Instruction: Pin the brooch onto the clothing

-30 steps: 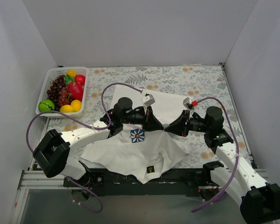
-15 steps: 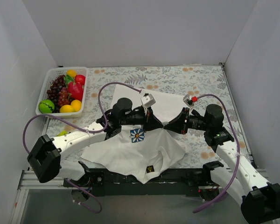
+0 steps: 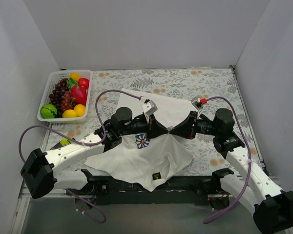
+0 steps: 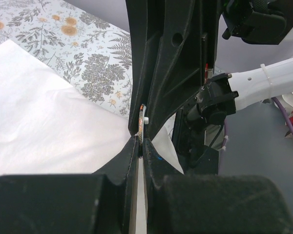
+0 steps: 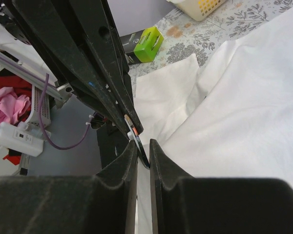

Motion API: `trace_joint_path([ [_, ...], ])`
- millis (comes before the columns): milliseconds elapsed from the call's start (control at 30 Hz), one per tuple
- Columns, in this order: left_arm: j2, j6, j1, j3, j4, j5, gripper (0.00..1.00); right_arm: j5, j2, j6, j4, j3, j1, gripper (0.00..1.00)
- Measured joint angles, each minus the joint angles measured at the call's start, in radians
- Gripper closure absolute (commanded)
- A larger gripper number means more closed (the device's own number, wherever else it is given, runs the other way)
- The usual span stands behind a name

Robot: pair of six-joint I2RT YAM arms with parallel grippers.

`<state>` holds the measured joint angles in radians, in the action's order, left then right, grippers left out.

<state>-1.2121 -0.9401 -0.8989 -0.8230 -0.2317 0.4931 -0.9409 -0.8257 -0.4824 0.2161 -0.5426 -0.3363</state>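
Note:
The white T-shirt (image 3: 136, 158) lies on the table with its blue-and-white flower print (image 3: 143, 141) up and its label (image 3: 157, 176) near the front edge. My left gripper (image 3: 165, 129) and right gripper (image 3: 175, 129) meet tip to tip high above the shirt, right of the print. The brooch (image 5: 136, 139) stands edge-on between them. In the right wrist view my right gripper (image 5: 143, 150) is shut on its lower edge and the left gripper's fingers (image 5: 118, 105) clamp its upper edge. In the left wrist view my left gripper (image 4: 140, 146) is shut on the brooch (image 4: 142, 116).
A white basket of fruit (image 3: 66, 95) stands at the back left. A small green box (image 5: 150, 43) lies by the left arm. A patterned cloth (image 3: 185, 83) covers the table. White walls close in the left, back and right sides.
The left arm's elbow has swung out to the left. Both grippers have stayed tip to tip and shifted slightly toward the back of the table.

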Motion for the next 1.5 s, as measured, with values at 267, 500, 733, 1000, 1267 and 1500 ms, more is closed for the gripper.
trace_joint_path([
  [267, 0.038, -0.016, -0.008, 0.049, -0.058, -0.042, 1.0, -0.001, 0.004, -0.021, 0.029, 0.0, -0.007, 0.99],
  [500, 0.047, -0.032, -0.012, 0.063, -0.086, -0.054, 1.0, -0.007, 0.029, -0.035, 0.103, 0.027, -0.007, 0.99],
  [733, 0.051, -0.04, -0.017, 0.063, -0.093, -0.055, 1.0, -0.007, 0.077, -0.034, 0.149, 0.05, -0.005, 0.74],
  [1000, 0.084, -0.043, -0.014, 0.063, -0.064, -0.049, 1.0, 0.053, 0.143, -0.011, 0.159, 0.059, 0.034, 0.09],
  [1267, 0.08, -0.037, -0.014, 0.063, -0.048, -0.034, 1.0, 0.108, 0.161, -0.01, 0.16, 0.06, 0.034, 0.08],
  [1500, -0.053, -0.025, -0.035, 0.032, -0.001, 0.002, 0.51, 0.234, 0.171, -0.016, 0.14, 0.058, 0.034, 0.06],
])
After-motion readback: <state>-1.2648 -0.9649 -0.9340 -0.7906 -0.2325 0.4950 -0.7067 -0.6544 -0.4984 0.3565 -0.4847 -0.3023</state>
